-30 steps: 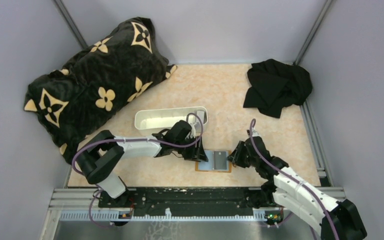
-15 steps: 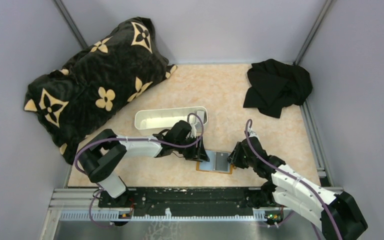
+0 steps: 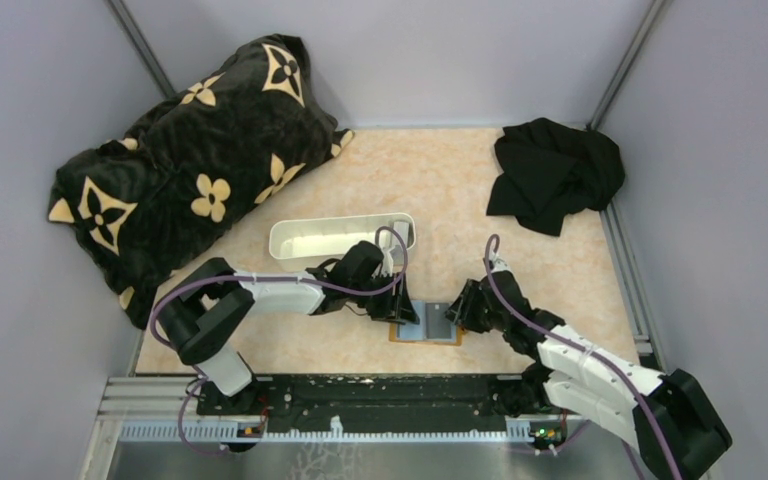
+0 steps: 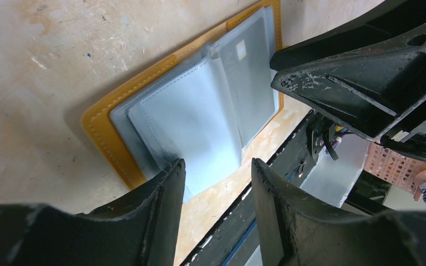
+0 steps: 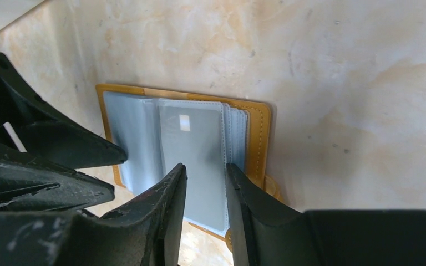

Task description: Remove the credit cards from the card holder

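Observation:
The orange-tan card holder (image 3: 427, 324) lies open and flat on the table, its grey-blue sleeves up. A grey credit card (image 5: 194, 144) with a small white mark sits in the top sleeve on the right half; it also shows in the left wrist view (image 4: 249, 77). My left gripper (image 3: 402, 314) is open, and one finger (image 4: 163, 210) presses on the holder's left half (image 4: 194, 116). My right gripper (image 3: 456, 312) is open by a narrow gap, its fingertips (image 5: 172, 199) low over the card's sleeve near the holder's right edge (image 5: 262, 133).
A long white tray (image 3: 340, 238) stands just behind the left gripper. A black pillow with tan flowers (image 3: 195, 165) fills the back left. A black cloth (image 3: 555, 175) lies at the back right. The black base rail (image 3: 380, 395) runs along the near edge.
My right gripper has moved left, from beside the holder's right edge to over its right half. The left gripper has stayed on the left half.

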Available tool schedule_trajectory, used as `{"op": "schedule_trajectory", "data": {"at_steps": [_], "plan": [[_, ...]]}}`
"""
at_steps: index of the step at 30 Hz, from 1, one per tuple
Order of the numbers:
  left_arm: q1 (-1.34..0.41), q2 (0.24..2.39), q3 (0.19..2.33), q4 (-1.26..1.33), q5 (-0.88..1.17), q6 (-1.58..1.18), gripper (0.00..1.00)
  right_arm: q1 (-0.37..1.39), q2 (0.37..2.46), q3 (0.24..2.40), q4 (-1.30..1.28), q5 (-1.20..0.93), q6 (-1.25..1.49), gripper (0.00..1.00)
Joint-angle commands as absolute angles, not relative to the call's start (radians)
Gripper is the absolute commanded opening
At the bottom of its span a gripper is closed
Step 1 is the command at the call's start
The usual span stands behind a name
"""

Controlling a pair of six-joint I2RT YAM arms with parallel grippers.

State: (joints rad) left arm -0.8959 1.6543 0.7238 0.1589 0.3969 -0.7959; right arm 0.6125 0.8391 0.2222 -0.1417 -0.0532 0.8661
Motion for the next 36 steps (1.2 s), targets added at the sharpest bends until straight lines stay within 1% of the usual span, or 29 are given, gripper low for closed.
{"op": "schedule_trajectory", "data": {"at_steps": [1, 8, 14, 28, 36], "plan": [[-0.893, 1.685, 0.703, 0.137, 0.373, -0.785, 0.55, 0.623, 0.874, 0.181, -0.016, -0.165, 0.857, 0.35], [-0.893, 1.689, 0.698, 0.144, 0.374, -0.788, 0.55, 0.624, 0.902, 0.166, 0.096, -0.272, 0.838, 0.37], [-0.894, 1.693, 0.691, 0.149, 0.376, -0.79, 0.55, 0.624, 0.893, 0.169, 0.149, -0.319, 0.846, 0.38], [-0.893, 1.683, 0.671, 0.16, 0.376, -0.789, 0.55, 0.624, 0.934, 0.191, 0.237, -0.365, 0.865, 0.38], [-0.891, 1.623, 0.694, 0.121, 0.367, -0.764, 0.55, 0.624, 0.961, 0.204, 0.278, -0.38, 0.869, 0.38]]}}
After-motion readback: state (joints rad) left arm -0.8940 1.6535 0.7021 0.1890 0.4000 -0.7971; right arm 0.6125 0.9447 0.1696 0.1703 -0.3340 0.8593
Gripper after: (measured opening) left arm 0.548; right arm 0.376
